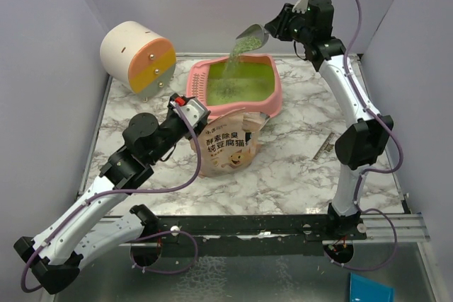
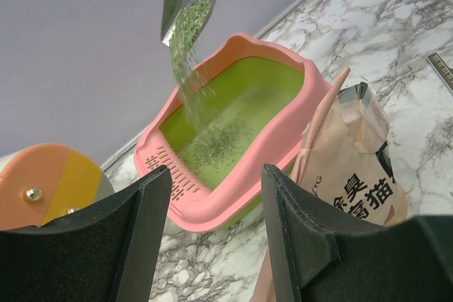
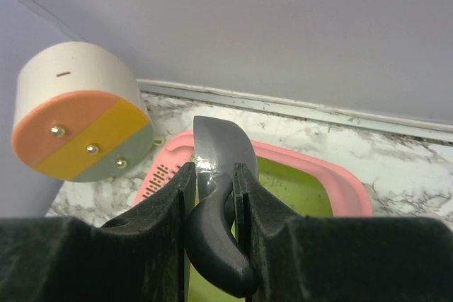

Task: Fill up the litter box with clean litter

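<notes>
Gripping a smooth grey scoop [image 3: 216, 150] by its curved handle, your R gripper [image 3: 214, 182] has both flat black pads clamped tight on it, w/ the scoop bowl tipped fwd and down. A loose stream of litter [image 2: 185, 47], small pale green-grey pellets, falls from the scoop lip ahead of that gripper into the litter box [image 2: 233, 199]. The box is glossy pink plastic w/ a rounded rim, a lime-green basin and a slotted pink strip at one end. A thin patch of pellets lies on the basin floor.

Your L gripper [image 2: 216, 175] is open, nothing between its matte black fingers. The box sits just ahead of it and the scoop hangs high ahead. To the R of that gripper, close by, stands a beige printed pouch [image 2: 354, 157], soft and creased, its top gaping, just beside the box's near rim. To its L is a cream cylinder [image 2: 49, 185] w/ an orange-and-yellow end face and metal studs.

The box's far rim is near the grey back wall [image 3: 283, 26], so there's little room beyond the R gripper. Bare marble-pattern table [image 1: 297, 167] lies open below and behind it.
</notes>
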Robot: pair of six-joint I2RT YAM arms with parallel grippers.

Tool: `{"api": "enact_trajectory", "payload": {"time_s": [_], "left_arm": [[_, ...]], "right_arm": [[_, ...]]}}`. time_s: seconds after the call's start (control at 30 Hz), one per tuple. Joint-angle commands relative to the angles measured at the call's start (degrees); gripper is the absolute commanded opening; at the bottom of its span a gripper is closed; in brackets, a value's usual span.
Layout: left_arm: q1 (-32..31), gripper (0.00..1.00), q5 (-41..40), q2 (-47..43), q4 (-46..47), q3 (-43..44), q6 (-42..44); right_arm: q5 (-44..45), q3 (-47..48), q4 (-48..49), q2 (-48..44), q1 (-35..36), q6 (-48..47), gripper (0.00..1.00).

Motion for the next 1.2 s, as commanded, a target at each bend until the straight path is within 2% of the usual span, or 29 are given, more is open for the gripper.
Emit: {"api": "enact_trajectory", "payload": {"time_s": [0.0,0.23,0.4,0.53,0.67,0.87,1.17], "left_arm": [[0.2,0.56,0.4,-0.3,-1.1,2.5,-0.3],[0.2,0.57,2.0,0.5,-3.4,3.9,-0.5],[0.2,0.59,3.9,0.8,-4.3,5.0,-0.9],[0.2,0.59,5.8,1.9,-5.9,6.4,-1.0],[0.2,0.60,7.4,2.7,-7.9,7.5,-1.0],[0.2,0.61,9.2,3.9,-9.9,8.3,-0.9],[0.2,0.69,14.9,7.1,-16.6,12.8,-0.7]], "right_arm": [[5.2,2.0,-2.1,-2.8,1.0,-6.7,0.01],[8.0,3.2,-6.8,-4.4,2.0,-14.4,0.01],[11.8,3.9,-8.4,-5.1,4.7,-23.2,0.01],[13.7,2.9,-8.6,-6.5,6.1,-25.7,0.01],[15.5,1.1,-9.7,-9.5,7.2,-25.3,0.01],[15.2,-0.5,-16.2,-16.0,7.8,-22.0,0.01],[8.9,-11.9,-22.9,-31.3,7.9,-17.8,0.01]]}}
